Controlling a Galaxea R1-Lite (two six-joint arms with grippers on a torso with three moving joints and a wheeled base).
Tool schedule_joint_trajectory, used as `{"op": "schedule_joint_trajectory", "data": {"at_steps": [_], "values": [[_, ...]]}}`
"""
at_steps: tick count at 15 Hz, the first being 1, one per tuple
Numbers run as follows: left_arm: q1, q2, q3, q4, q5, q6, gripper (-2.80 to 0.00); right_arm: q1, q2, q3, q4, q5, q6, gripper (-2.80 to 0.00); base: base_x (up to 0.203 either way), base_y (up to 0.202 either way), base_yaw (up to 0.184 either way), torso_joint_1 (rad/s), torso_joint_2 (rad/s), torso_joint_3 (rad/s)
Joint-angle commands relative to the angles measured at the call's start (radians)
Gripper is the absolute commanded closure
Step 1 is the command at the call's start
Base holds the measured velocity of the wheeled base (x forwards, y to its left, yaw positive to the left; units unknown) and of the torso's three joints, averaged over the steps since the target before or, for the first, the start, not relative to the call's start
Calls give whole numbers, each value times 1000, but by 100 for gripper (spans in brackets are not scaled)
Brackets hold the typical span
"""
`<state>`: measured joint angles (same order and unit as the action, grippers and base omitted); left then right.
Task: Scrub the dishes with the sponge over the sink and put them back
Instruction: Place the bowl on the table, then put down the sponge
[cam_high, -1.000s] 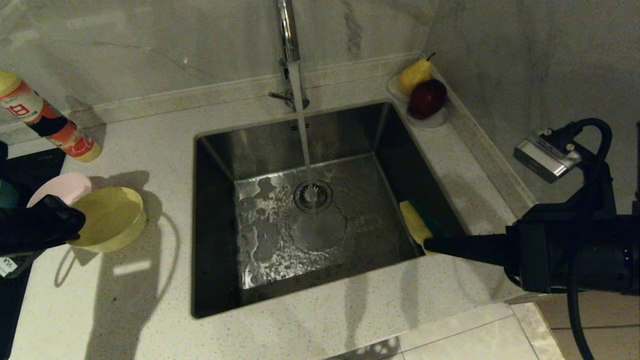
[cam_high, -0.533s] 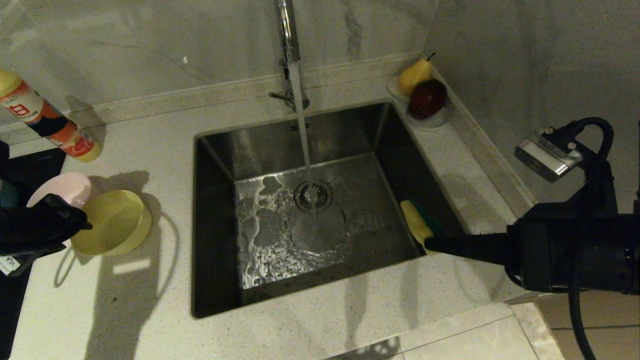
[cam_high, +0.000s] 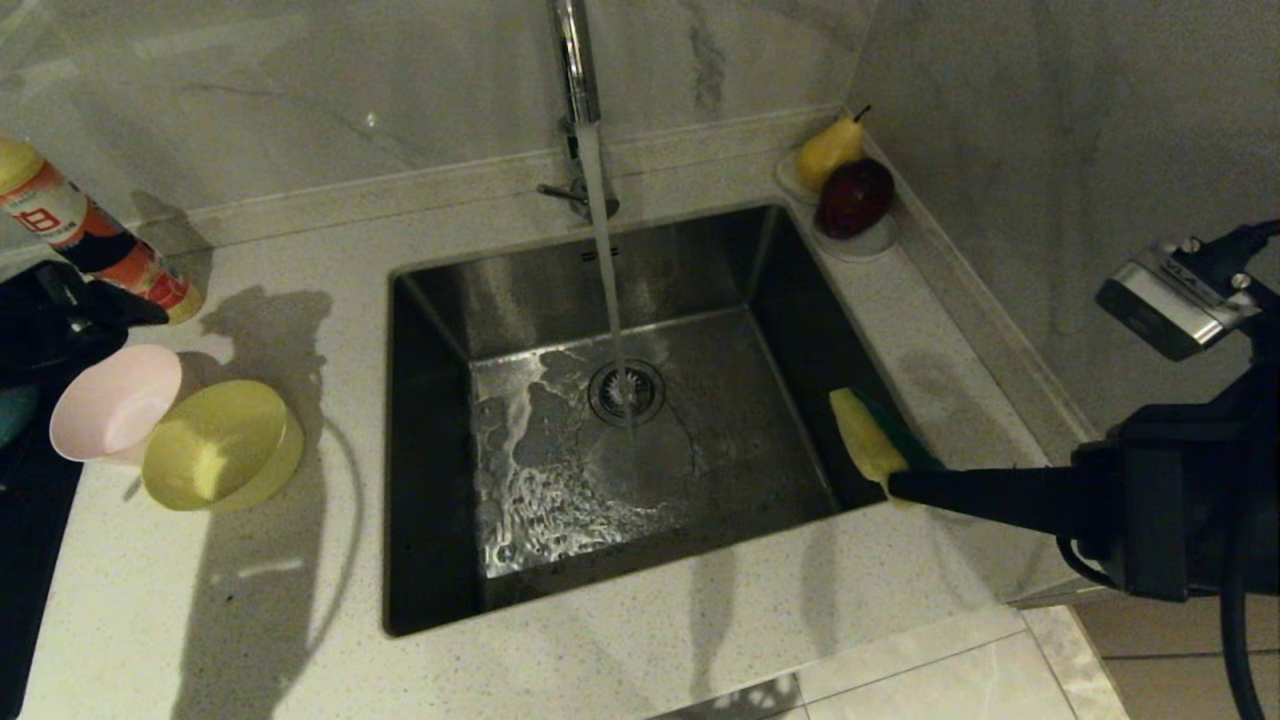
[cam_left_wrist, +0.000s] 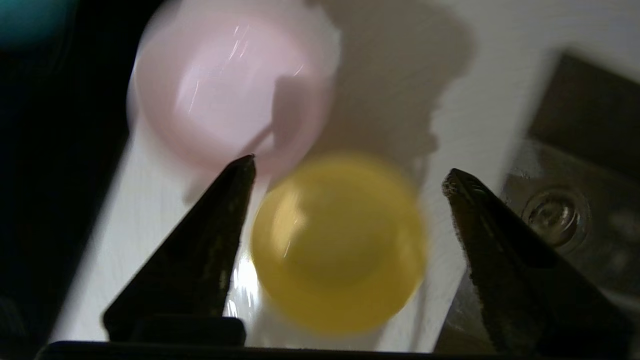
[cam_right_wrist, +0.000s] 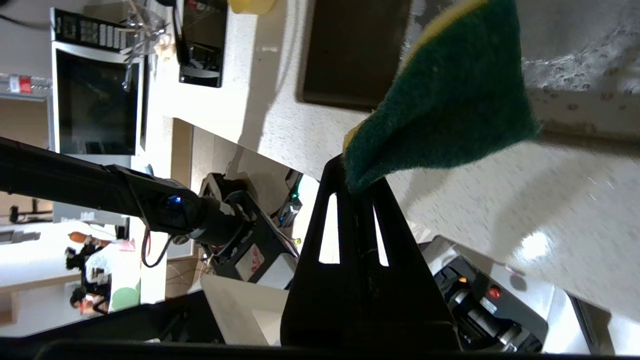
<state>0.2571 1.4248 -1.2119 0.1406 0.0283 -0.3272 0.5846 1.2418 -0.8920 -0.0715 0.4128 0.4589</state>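
Note:
The yellow bowl (cam_high: 222, 445) stands on the counter left of the sink (cam_high: 700, 270), touching the pink bowl (cam_high: 113, 400). A sliver of a teal-blue bowl (cam_high: 8, 415) shows at the left edge. My left gripper (cam_left_wrist: 348, 167) is open and hangs above both bowls, holding nothing; in the left wrist view the yellow bowl (cam_left_wrist: 340, 245) lies below the gap and the pink bowl (cam_left_wrist: 230, 100) beyond it. My right gripper (cam_right_wrist: 357, 175) is shut on a corner of the sponge (cam_right_wrist: 445, 100). It holds the sponge (cam_high: 875, 440) over the sink's right rim.
Water runs from the chrome faucet (cam_high: 575, 70) onto the drain strainer (cam_high: 626, 392). A detergent bottle (cam_high: 95, 250) leans at the back left. A white dish with a pear and a red apple (cam_high: 850, 190) sits in the back right corner. A black surface (cam_high: 30, 520) borders the counter's left.
My left gripper let go of the yellow bowl beside the pink one, opened, and drew up and back. My right gripper carried the sponge slightly right, toward the sink's rim.

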Motion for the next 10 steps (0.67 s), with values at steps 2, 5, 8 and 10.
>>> {"op": "schedule_joint_trajectory", "data": {"at_steps": [2,5,8,10], "values": [[-121,99,-41,-156,3,244,-280,-11,-52,28,1,3,3,0,0,0,0,0,0,0],[-245,145,-30,-318,22,357,-280,-34,-63,47,2,3,2,0,0,0,0,0,0,0],[-340,143,-107,-197,179,402,-280,-51,-61,47,2,3,-2,0,0,0,0,0,0,0],[-346,140,-119,-190,188,416,0,-60,-57,47,2,3,-3,0,0,0,0,0,0,0]]}}
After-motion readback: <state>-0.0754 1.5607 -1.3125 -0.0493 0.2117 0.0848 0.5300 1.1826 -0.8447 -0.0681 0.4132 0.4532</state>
